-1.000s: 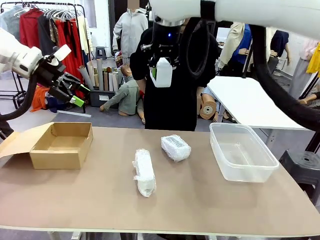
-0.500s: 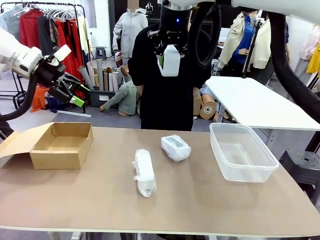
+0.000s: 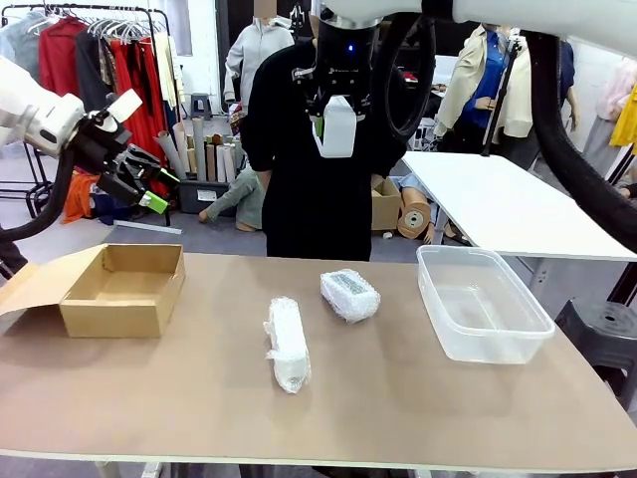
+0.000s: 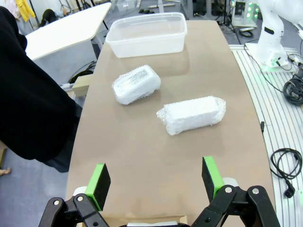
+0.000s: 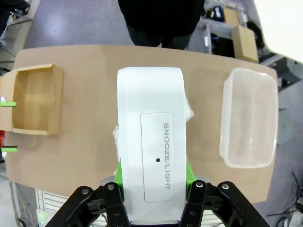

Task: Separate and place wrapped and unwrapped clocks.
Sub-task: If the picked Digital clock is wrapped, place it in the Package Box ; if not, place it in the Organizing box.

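Observation:
My right gripper (image 3: 337, 127) hangs high over the table's far edge, shut on the bare white clock (image 3: 338, 127). The right wrist view shows that clock (image 5: 152, 153) between the green pads, its SNOOZE/LIGHT panel facing the camera. Two wrapped clocks lie mid-table: a long one (image 3: 287, 344) and a squat one (image 3: 349, 294), also seen in the left wrist view as long bundle (image 4: 192, 114) and squat bundle (image 4: 136, 84). My left gripper (image 3: 149, 187) is open above the cardboard box, nothing between its fingers (image 4: 101, 181).
An open cardboard box (image 3: 100, 315) sits at the table's left, a clear plastic tub (image 3: 523, 336) at the right. A person in black (image 3: 299, 179) stands at the far side behind the raised clock. A white side table (image 3: 508, 214) lies beyond the tub.
My right gripper has shifted slightly right and steadied with the bare clock. The person behind has stepped a little left. The left arm and the wrapped clocks have not moved.

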Robot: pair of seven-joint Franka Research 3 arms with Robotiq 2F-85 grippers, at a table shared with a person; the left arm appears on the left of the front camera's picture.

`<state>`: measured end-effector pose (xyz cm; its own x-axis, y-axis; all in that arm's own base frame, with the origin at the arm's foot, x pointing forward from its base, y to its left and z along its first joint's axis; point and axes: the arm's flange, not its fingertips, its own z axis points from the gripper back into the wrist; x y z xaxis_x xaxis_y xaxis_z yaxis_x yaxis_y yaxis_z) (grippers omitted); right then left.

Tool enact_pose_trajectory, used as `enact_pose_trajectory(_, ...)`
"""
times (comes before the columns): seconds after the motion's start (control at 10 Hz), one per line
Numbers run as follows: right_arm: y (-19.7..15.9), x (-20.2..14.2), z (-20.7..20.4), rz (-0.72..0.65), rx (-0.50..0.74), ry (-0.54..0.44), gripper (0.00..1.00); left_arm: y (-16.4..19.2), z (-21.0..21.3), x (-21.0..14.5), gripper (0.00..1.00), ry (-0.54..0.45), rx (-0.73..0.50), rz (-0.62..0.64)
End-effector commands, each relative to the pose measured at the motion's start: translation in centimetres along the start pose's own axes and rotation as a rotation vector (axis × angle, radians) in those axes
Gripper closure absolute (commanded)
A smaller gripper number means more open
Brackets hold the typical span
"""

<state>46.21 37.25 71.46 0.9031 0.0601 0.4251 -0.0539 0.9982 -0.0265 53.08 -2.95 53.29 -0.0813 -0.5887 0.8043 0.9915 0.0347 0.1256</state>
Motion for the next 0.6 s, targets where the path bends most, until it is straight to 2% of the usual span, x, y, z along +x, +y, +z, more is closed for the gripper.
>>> enact_pose_trajectory(0.0,-0.09,0.09,0.5,0.001,0.01,-0.007,1.0,-0.15,0.03,0.09,0.0,0.001,0.003,-0.001)
enact_pose_trajectory(0.5,-0.09,0.09,0.5,0.001,0.01,-0.007,1.0,-0.15,0.03,0.09,0.0,0.001,0.003,-0.001)
